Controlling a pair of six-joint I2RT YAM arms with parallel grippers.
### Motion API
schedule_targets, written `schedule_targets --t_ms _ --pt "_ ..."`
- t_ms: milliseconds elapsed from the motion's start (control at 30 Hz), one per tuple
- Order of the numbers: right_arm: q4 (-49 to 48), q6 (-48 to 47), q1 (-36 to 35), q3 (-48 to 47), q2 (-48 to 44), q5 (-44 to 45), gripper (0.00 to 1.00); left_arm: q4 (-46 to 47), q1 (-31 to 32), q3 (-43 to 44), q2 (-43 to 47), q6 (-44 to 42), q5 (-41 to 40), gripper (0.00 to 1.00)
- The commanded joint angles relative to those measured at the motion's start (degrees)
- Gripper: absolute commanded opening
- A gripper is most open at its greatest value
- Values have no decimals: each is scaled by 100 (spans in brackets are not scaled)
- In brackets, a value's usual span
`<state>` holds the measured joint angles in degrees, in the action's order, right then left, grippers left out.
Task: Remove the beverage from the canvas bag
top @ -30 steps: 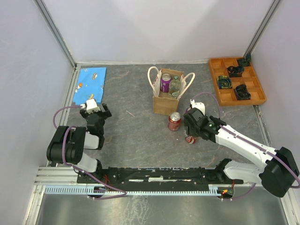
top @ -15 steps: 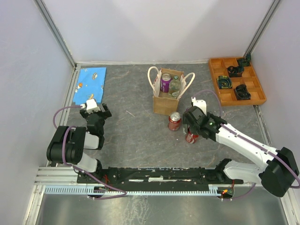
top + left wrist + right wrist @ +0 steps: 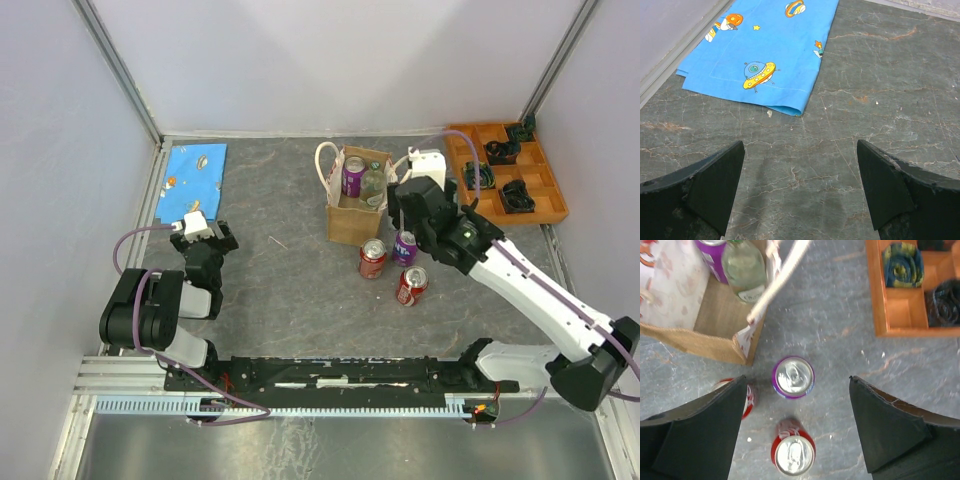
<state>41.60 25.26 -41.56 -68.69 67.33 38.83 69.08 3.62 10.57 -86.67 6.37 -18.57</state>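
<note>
I see the purple can [image 3: 793, 377] standing upright on the surface [image 3: 840, 330], long axis vertical and lid up, just right of the bag's [image 3: 695, 335] near corner. My right tool [image 3: 797, 379] hangs above it, fingers spread wide and gripping nothing. The left tool [image 3: 800, 145] is also spread, near the blue cloth [image 3: 765, 45].

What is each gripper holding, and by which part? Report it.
Nothing is held: the left gripper is open and empty, the right gripper open above the purple can.
</note>
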Motion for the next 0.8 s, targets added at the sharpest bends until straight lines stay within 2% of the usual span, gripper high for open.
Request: schedule_targets --t_ms 0,167,433,767 --pt "-900 -1032 7 -689 445 86 89 201 18 112 -34 -294 -121 99" --pt "-1153 -1288 154 -1619 1449 -528 79 197 16 111 -36 -295 -125 99" --pt "-1015 -1117 843 -2788 2878 -2215 68 195 16 112 -34 -289 -125 99" --pt "-1305 -1260 1115 -3205 3751 -2272 66 201 16 112 -38 -290 -128 99"
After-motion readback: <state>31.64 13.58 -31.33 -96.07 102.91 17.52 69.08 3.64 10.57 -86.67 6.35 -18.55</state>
